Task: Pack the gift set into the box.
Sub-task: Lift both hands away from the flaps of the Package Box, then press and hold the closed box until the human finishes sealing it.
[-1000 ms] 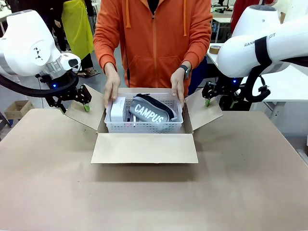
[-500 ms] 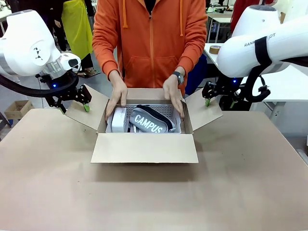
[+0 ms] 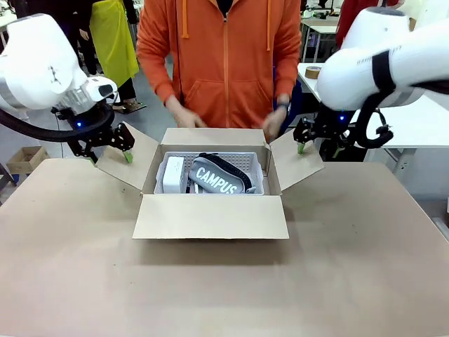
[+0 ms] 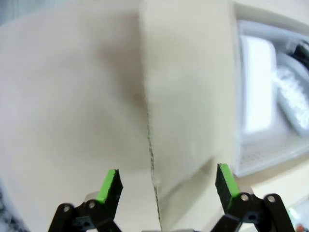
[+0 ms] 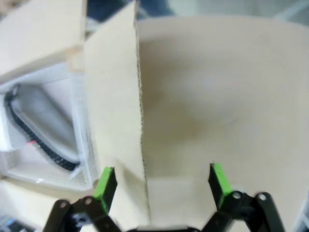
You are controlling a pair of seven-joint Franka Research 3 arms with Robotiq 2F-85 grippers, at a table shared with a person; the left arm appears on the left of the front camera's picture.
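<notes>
Packing nearly done: gift set [image 3: 210,174] sits inside box [image 3: 210,217]. Left gripper [image 4: 167,183] and right gripper [image 5: 161,181] are spread, straddling the side flaps [image 3: 133,161], pinching nothing. Next, I judge: fold flaps shut.

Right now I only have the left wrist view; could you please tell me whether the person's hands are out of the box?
Observer: Yes, in the front view the person's hands are outside the box, beyond its far flap.
Operator: Thank you. What is the right end effector doing?
Observer: The right end effector is open, with the edge of the right flap between its fingers.
Operator: And the near flap?
Observer: The near flap lies folded outward on the table.
</notes>
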